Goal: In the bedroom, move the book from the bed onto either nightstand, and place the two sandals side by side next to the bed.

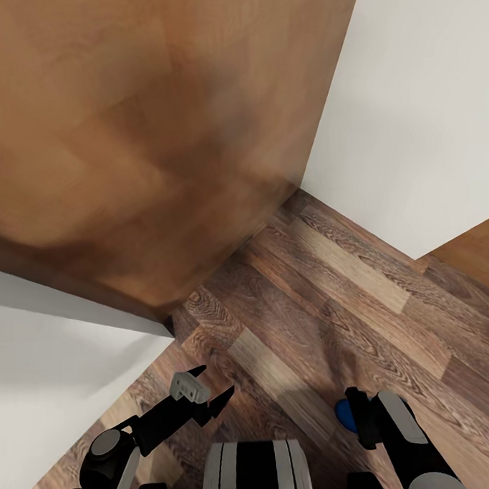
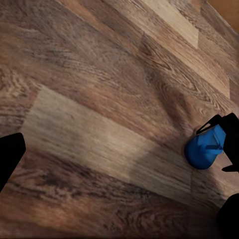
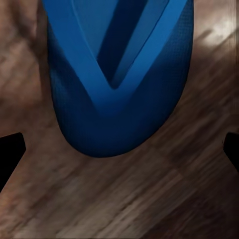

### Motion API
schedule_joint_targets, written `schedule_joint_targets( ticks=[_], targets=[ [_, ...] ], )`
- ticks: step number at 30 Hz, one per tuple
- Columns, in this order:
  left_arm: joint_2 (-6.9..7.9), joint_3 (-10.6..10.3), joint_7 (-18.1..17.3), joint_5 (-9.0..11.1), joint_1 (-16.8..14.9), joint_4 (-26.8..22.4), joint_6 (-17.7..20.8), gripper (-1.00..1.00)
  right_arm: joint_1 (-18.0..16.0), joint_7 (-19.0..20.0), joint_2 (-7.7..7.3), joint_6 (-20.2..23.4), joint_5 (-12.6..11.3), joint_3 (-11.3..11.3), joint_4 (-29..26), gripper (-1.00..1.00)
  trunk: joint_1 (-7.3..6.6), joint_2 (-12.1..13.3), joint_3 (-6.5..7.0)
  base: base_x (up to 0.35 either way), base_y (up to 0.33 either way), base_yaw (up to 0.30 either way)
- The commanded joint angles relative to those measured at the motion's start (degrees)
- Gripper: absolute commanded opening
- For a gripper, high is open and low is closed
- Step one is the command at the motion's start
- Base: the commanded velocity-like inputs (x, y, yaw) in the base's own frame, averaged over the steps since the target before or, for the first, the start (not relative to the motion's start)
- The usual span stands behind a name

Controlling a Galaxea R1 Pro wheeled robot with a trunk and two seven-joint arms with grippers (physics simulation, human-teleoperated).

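Observation:
One bright blue sandal (image 3: 119,109) sits between the fingers of my right gripper (image 1: 347,404), which is wide open around it, low over the wood-plank floor (image 1: 333,297). Its rounded toe (image 1: 344,416) pokes out beside the black fingers, and the left wrist view catches the same sandal (image 2: 203,149) from the side. My left gripper (image 1: 218,379) hangs open over the floor with nothing in it. The book, the bed, the nightstand and the other sandal are out of view.
A large brown wooden panel (image 1: 145,135) stands close ahead, filling the upper left. White walls flank it at the right (image 1: 409,107) and at the lower left (image 1: 57,369). A strip of plank floor runs between them. My base (image 1: 256,473) is at the bottom.

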Motion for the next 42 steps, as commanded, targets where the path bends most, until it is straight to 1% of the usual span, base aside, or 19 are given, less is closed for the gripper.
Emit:
schedule_joint_targets(
  ticks=[1, 2, 9, 17, 20, 22, 24, 34, 42],
  targets=[
    [0.03, -0.03, -0.06, 0.33, -0.02, -0.05, 0.48, 1.00, -0.03, -0.27, 0.04, 0.46, 0.03, -0.26, -0.10, 1.00, 0.01, -0.03, -0.26, 0.000, 0.000, 0.000],
    [0.03, -0.03, -0.06, 0.33, -0.02, -0.05, 0.48, 1.00, -0.03, -0.27, 0.01, 0.46, 0.03, -0.27, -0.10, 1.00, 0.04, -0.04, -0.48, 0.000, 0.000, 0.000],
    [0.03, -0.03, -0.03, 0.33, -0.02, -0.05, 0.48, 1.00, 0.00, -0.27, -0.10, 0.46, 0.03, -0.27, -0.21, 1.00, 0.04, -0.04, -0.48, 0.000, 0.000, 0.000],
    [0.03, -0.03, 0.02, 0.33, -0.02, -0.05, 0.48, 1.00, 0.00, -0.09, -0.16, 0.52, 0.03, -0.23, -1.93, 1.00, 0.04, -0.04, -0.48, 0.000, 0.000, 0.000],
    [0.03, -0.03, 0.02, 0.33, -0.02, -0.05, 0.48, 1.00, 0.00, 1.93, -0.17, 0.54, 0.03, -0.20, -2.06, 1.00, 0.04, -0.04, -0.48, 0.000, 0.000, 0.000],
    [0.03, -0.03, 0.02, 0.33, -0.02, -0.05, 0.46, 1.00, 0.02, 3.96, -0.19, 0.54, 0.03, -0.19, -2.09, 1.00, 0.04, -0.04, -0.48, 0.000, 0.000, 0.000],
    [0.03, -0.03, 0.03, 0.33, -0.02, -0.05, 0.44, 1.00, 0.01, 4.94, -0.20, 0.55, 0.03, -0.24, -2.11, 1.00, 0.04, -0.04, -0.48, 0.000, 0.000, 0.000],
    [-0.03, -0.05, 0.11, 0.33, -0.02, -0.05, 0.46, 1.00, -0.01, 5.61, -0.27, 0.46, 0.03, -0.27, -2.12, 1.00, 0.04, -0.04, -0.48, 0.000, 0.000, 0.000],
    [-0.05, -0.06, 0.11, 0.32, -0.02, -0.03, 0.48, 1.00, -0.03, 5.62, -0.25, 0.46, 0.03, -0.27, -2.04, 1.00, 0.25, -0.15, -2.25, 0.000, 0.000, 0.000]
  ],
)
